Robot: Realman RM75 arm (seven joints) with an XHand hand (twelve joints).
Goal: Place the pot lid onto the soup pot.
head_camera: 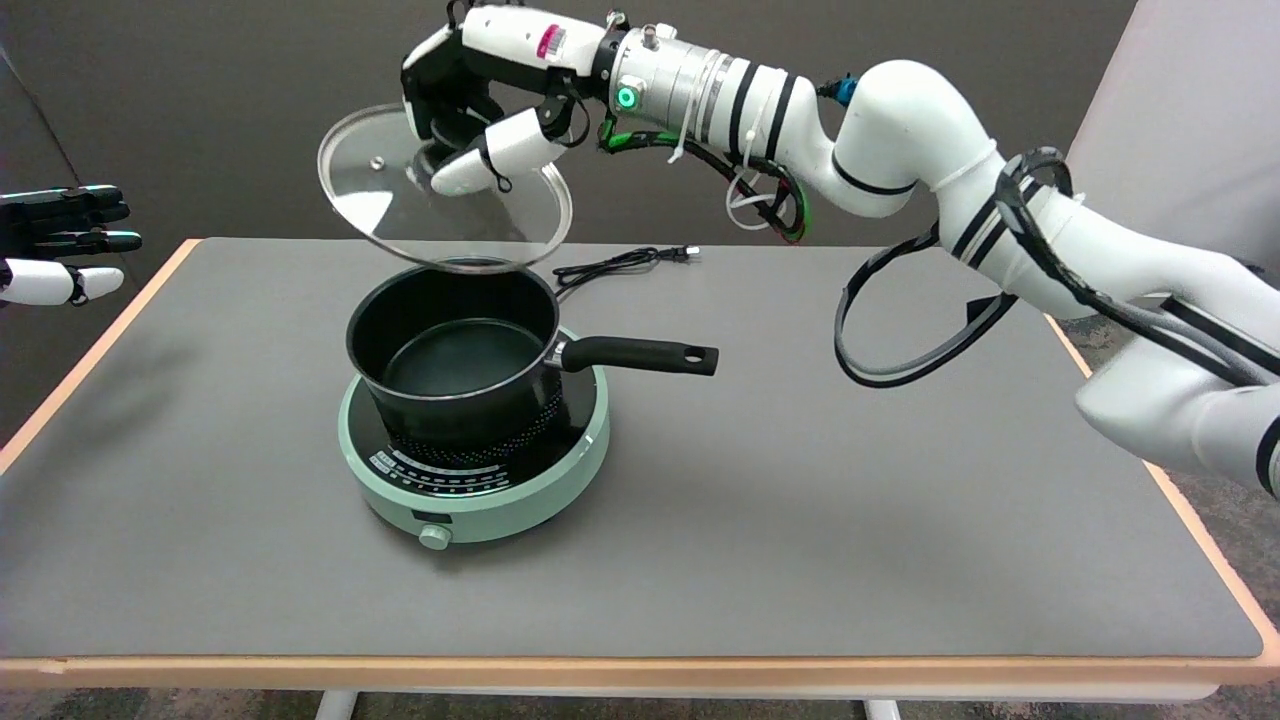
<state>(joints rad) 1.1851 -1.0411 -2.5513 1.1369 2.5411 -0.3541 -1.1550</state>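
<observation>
One right hand [480, 110] grips our glass pot lid [440, 205], tilted in the air above the soup pot [450, 350]; we see the pot standing on a green cooker [480, 490], cord [620, 262] behind on the worktop [800, 500].

- A grey-topped table [800, 520] edged in pale wood is seen (white legs below).
- A dark wall [250, 80] is seen behind.
- A pale panel [1190, 110] is set at right.
- Speckled floor [1240, 540] is glimpsed.
</observation>
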